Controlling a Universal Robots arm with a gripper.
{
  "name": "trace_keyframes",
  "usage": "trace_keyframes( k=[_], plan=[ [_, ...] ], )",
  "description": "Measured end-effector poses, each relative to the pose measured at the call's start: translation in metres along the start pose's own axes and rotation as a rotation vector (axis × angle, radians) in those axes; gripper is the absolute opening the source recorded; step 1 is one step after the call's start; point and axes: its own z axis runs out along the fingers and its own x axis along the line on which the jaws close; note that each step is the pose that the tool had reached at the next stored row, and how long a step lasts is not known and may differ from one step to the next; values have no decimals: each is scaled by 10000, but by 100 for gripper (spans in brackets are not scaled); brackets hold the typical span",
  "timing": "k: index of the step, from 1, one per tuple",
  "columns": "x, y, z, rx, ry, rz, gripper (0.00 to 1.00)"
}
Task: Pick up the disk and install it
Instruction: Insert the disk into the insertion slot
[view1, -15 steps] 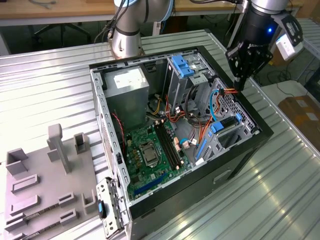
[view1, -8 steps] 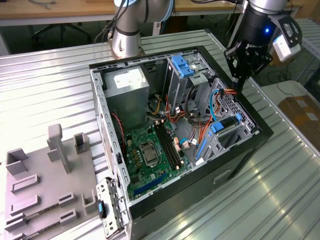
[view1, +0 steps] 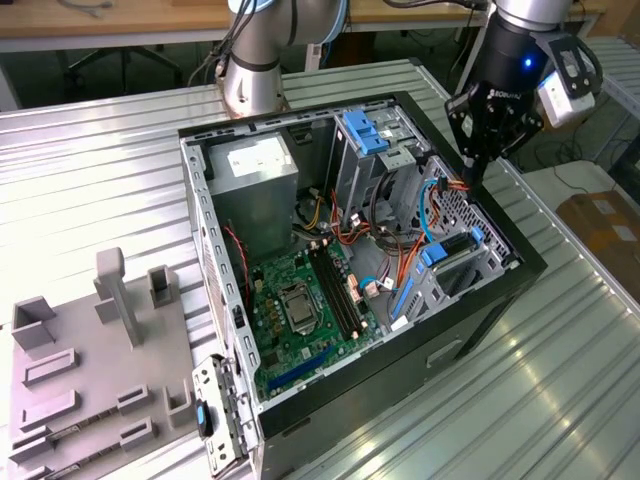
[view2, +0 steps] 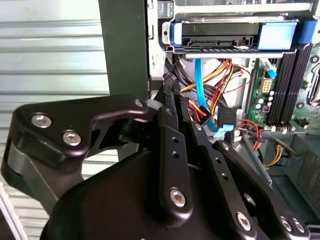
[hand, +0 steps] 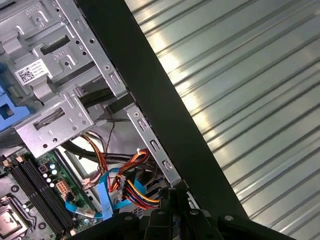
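Observation:
The disk (view2: 227, 35) sits in the metal drive cage (hand: 55, 75) of the open computer case. Its dark end face lies between blue rails, and in the exterior view the blue rails of the disk (view1: 364, 130) show at the cage's top. My gripper (view1: 477, 178) hangs over the case's wall on the exterior view's right, beside the cage and above the orange and blue cables. It is apart from the disk. In both wrist views the black fingers meet at their tips, gripper (view2: 170, 92) and gripper (hand: 172, 197), shut with nothing between them.
Inside the case are a grey power supply box (view1: 255, 175) with a white sticker, the green motherboard (view1: 300, 310) and loose cables (view2: 215, 100). The black case wall (view1: 520, 255) runs under my gripper. A grey fixture plate (view1: 90, 390) lies at the exterior view's left on the ribbed metal table (view1: 560, 380).

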Motion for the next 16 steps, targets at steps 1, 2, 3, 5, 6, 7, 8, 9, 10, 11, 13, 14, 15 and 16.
trace_keyframes(
  k=[1,2,3,5,6,7,8,9,10,11,13,14,15,16],
  plan=[
    [1,0,2,29,16,227,16],
    [2,-1,4,45,24,350,16],
    [3,-1,4,61,32,469,16],
    [5,-2,7,96,52,755,16],
    [6,-3,8,112,60,876,16],
    [7,-3,9,131,70,1026,16],
    [8,-4,10,146,78,1148,16],
    [10,-5,11,171,91,1339,16],
    [11,-5,13,194,103,1514,16],
    [12,-6,13,205,109,1604,16],
    [15,-7,16,245,131,1919,16],
    [16,-8,17,266,142,2085,16],
    [17,-8,19,294,158,2304,16],
    [18,-8,19,308,164,2406,16]
  ],
)
